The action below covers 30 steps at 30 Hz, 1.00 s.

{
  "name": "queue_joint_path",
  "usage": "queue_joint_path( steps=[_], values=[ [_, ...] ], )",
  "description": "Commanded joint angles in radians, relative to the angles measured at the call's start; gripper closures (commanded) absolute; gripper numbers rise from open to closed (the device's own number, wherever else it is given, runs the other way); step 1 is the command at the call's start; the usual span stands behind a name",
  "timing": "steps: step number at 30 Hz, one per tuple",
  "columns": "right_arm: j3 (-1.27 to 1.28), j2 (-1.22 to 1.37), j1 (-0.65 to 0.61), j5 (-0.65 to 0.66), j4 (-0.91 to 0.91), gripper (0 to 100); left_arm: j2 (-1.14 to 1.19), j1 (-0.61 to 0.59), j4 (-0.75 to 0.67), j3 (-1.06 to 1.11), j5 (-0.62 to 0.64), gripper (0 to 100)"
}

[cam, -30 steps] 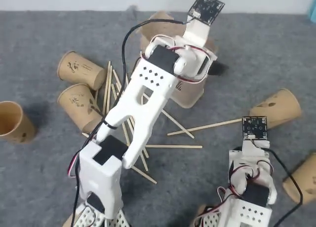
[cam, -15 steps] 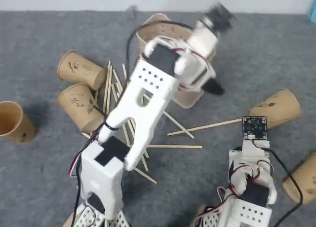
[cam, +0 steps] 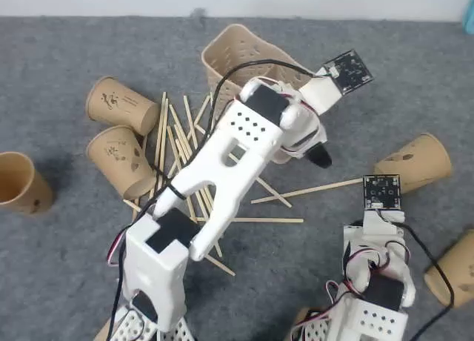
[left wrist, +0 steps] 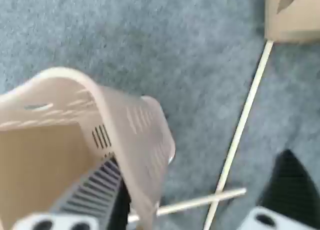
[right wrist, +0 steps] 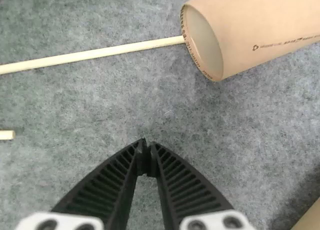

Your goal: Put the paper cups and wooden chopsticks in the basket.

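Nearest: right gripper, fingers pressed tip to tip, nothing held, over the grey carpet. We see the right arm unchanged vs 1 s ago. Just past the tips is a lying cup on its side, w/ a long chopstick touching its rim.

Mid-table, high view: chopstick pile fans out under the left arm. A tipped cup and second tipped cup lie just left of it. The left-edge cup is well apart; the right-edge cup is near the right arm. All as 1 s ago. Every cup and stick we see lies on carpet, outside the basket.

Farther: left gripper is spread wide, gripping nothing. We log the main change here. 1 s ago the wrist sat over the basket, cam above the far rim. Now it has swung toward the lying cup's side, cam beside the basket, more rim exposed. The basket is in approx the same pos.

View diffs: left wrist view gives us one ribbed finger inside the basket and the other outside, wall between them. In high view the wrist covers that, leaving the outer black finger. Right wrist view confirms stick-rim contact; high view reads merely close. Whether the basket is tilted: cannot tell.
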Motion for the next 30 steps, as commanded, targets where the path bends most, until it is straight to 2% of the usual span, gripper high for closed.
queue_joint_path(
  steps=[1,3,4,6,9,18,21,25,30],
  values=[
    [-0.014,-0.008,0.007,0.012,0.008,99.1,-0.014,0.038,-0.049,-0.064,0.117,83],
    [-0.014,-0.008,0.007,0.012,0.008,99.1,-0.011,0.040,-0.048,-0.120,0.163,97],
    [-0.014,-0.008,0.007,0.012,0.008,99.1,-0.011,0.041,-0.046,-0.142,0.187,100],
    [-0.014,-0.008,0.007,0.012,0.008,99.1,-0.011,0.041,-0.038,-0.179,0.253,96],
    [-0.014,-0.008,0.007,0.012,0.008,99.1,-0.011,0.035,-0.035,-0.213,0.358,99],
    [-0.014,-0.008,0.007,0.012,0.008,99.1,-0.011,-0.017,-0.040,-0.280,0.577,99],
    [-0.014,-0.008,0.007,0.012,0.008,99.1,-0.015,-0.026,-0.032,-0.286,0.562,99],
    [-0.014,-0.008,0.007,0.012,0.008,99.1,-0.018,-0.006,0.012,-0.312,0.439,99],
    [-0.014,-0.008,0.008,0.012,0.008,99.1,-0.009,-0.017,0.063,-0.375,0.423,99]
  ],
)
